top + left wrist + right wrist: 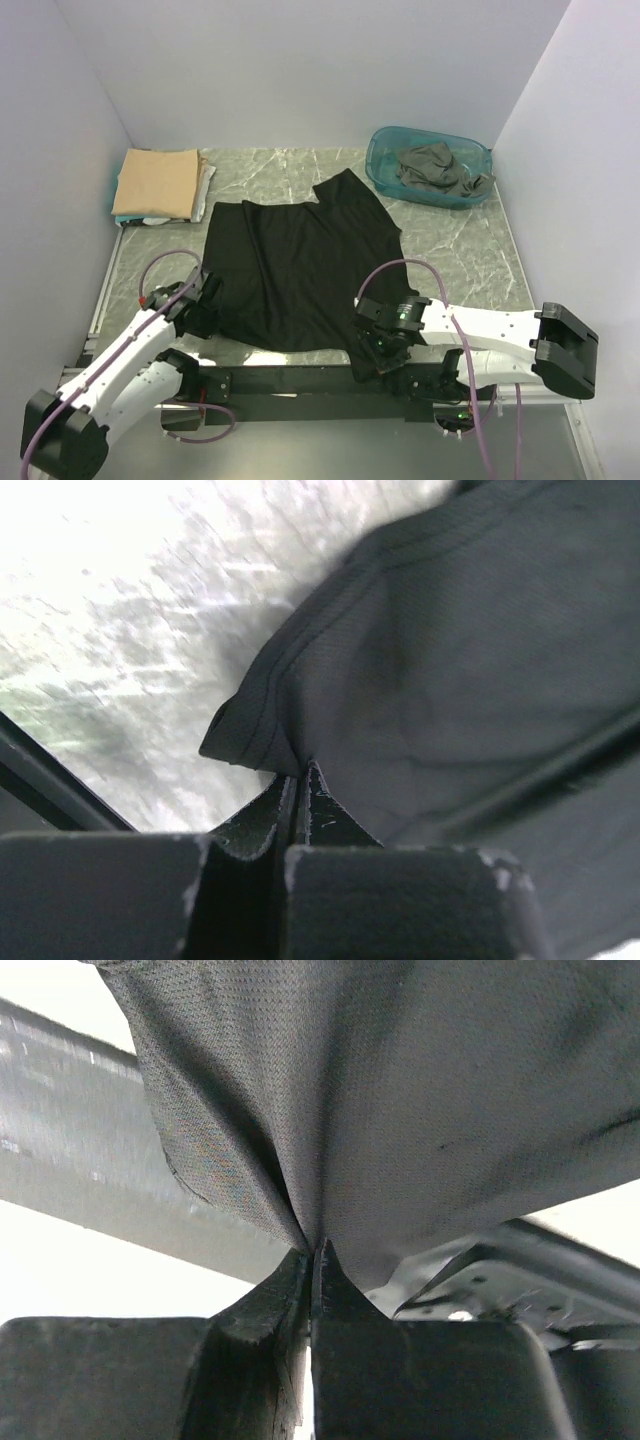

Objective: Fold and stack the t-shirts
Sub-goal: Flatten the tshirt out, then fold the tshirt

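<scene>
Left gripper [300, 772]: fingers pressed together on the near left hem corner of the black t-shirt [300, 265], at the lower left of the top view; the wrist view shows the stitched hem bunched at the fingertips. Right gripper [315, 1248]: likewise clenched on the shirt's near right corner, at the lower centre of the top view, the cloth rising from the pinch in a taut fold with a grey rail [90, 1180] behind it. Black t-shirt: spread mostly flat across the middle of the marbled table [460, 250], near edge held at both corners, one sleeve pointing toward the upper centre. Tan t-shirt [155, 180]: folded, on top of a stack at the upper left, with thin pale t-shirts [205, 185] showing beneath it at the stack's right and near edges. Teal plastic tub [373, 160]: upper right, well apart from the stack, just beyond the black shirt's far right corner. Dark grey t-shirt [435, 168]: crumpled inside the tub, one part reaching its right rim.
</scene>
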`<move>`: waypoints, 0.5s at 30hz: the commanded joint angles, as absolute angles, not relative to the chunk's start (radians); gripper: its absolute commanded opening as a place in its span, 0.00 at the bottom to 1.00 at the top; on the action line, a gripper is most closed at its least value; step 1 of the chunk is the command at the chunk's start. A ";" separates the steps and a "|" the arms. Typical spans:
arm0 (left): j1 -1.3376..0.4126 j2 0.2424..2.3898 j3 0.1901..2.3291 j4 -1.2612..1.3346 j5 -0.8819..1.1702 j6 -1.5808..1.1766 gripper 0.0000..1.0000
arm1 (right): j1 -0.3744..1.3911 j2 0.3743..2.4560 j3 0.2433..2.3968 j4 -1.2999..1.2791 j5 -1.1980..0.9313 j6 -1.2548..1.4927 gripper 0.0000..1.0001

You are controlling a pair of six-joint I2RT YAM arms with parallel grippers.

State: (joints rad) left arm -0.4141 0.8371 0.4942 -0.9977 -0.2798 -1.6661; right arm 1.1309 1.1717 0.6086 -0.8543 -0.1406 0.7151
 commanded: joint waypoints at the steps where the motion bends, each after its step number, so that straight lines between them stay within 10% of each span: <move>1: -0.420 0.766 0.499 -1.026 -0.227 -1.657 0.01 | 1.157 1.144 0.610 -0.913 -0.200 0.779 0.00; 15: -0.511 0.669 0.534 -1.192 -0.216 -1.835 0.01 | 1.112 1.187 0.693 -0.933 -0.218 0.681 0.00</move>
State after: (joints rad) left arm -0.4957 0.6418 0.4969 -1.1389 -0.2245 -1.7748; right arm 1.1210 1.2011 0.6502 -0.9329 -0.1661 0.7235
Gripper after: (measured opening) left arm 0.015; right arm 0.013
